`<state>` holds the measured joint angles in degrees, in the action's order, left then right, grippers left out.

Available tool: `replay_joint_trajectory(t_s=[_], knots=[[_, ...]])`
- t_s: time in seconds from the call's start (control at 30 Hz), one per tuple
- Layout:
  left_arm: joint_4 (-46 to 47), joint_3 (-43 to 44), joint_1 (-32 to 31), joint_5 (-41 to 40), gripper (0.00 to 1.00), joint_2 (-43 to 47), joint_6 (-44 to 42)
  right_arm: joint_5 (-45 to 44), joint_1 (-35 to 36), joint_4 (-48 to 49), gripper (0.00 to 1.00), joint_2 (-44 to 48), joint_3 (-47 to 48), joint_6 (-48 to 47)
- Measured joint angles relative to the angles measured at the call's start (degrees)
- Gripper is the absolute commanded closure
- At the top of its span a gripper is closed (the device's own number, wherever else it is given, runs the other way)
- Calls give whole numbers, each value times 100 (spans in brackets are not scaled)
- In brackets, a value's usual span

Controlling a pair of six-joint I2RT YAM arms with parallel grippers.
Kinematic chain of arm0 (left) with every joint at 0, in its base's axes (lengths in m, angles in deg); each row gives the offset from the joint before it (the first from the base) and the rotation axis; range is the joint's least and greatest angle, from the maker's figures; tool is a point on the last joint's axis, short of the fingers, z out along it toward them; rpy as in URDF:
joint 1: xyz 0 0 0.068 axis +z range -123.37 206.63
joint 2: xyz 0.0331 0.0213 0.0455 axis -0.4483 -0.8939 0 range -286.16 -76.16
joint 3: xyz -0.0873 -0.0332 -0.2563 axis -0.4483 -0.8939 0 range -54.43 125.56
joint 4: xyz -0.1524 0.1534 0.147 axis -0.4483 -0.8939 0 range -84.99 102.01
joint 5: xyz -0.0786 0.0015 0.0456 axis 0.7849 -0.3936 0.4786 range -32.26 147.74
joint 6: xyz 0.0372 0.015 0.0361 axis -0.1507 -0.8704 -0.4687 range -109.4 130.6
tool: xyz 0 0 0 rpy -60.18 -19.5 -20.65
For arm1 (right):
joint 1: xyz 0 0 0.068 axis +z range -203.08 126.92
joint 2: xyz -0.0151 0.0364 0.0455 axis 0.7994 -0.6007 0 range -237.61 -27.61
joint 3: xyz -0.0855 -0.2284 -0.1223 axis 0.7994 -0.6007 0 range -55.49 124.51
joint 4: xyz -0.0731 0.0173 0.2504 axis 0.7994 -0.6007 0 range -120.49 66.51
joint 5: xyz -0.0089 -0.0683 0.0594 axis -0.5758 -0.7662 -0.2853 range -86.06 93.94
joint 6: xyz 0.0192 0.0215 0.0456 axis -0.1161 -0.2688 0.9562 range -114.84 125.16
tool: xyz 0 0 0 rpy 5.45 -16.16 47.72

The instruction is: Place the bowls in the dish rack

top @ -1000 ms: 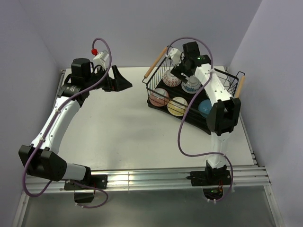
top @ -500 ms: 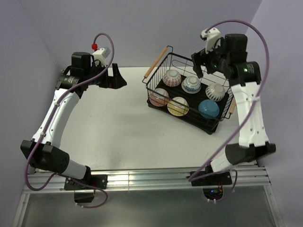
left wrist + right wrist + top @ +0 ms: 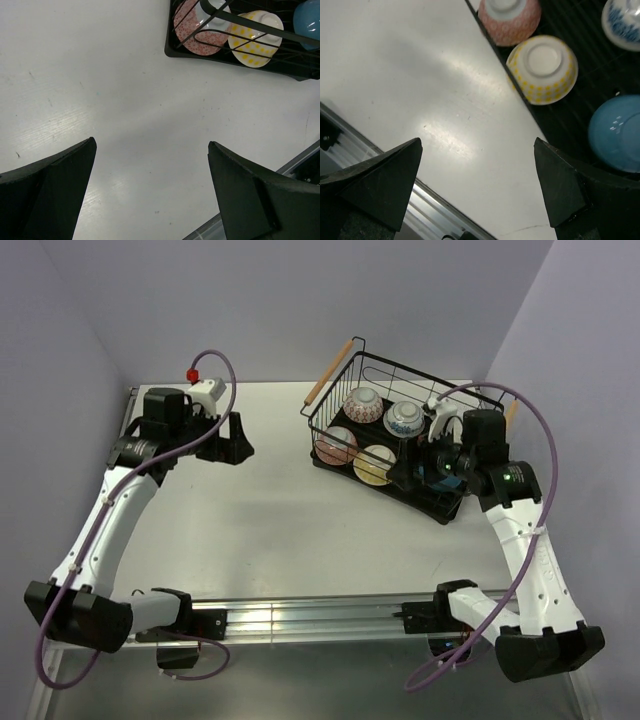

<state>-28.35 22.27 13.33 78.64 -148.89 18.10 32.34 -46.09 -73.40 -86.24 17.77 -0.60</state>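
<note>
Several bowls (image 3: 375, 465) sit upside down in the dish rack (image 3: 585, 65), far right on the surface (image 3: 280, 510), probably for draining; we see left end effector (image 3: 151, 142) and right end effector (image 3: 478, 141) wide apart, holding nothing

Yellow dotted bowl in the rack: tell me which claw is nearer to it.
Right. The right claw hovers just beside the yellow dotted bowl at the dish rack's near edge; the left claw is far off across the table.

Bright, even light; soft glare streaks the table (image 3: 445, 135).
</note>
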Motion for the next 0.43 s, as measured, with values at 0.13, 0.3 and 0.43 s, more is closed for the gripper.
replay_joint_trajectory(t_s=[0.13, 0.3, 0.43], knots=[[11, -411, 0, -83, 0, 463, -63, 129, 83, 236, 0, 293, -813, 291], [13, -809, 0, -133, 1, 813, -59, 208, 168, 382, 0, 614, -1088, 424], [24, -837, -2, -131, 1, 844, -31, 260, 177, 431, 0, 774, -1088, 439]])
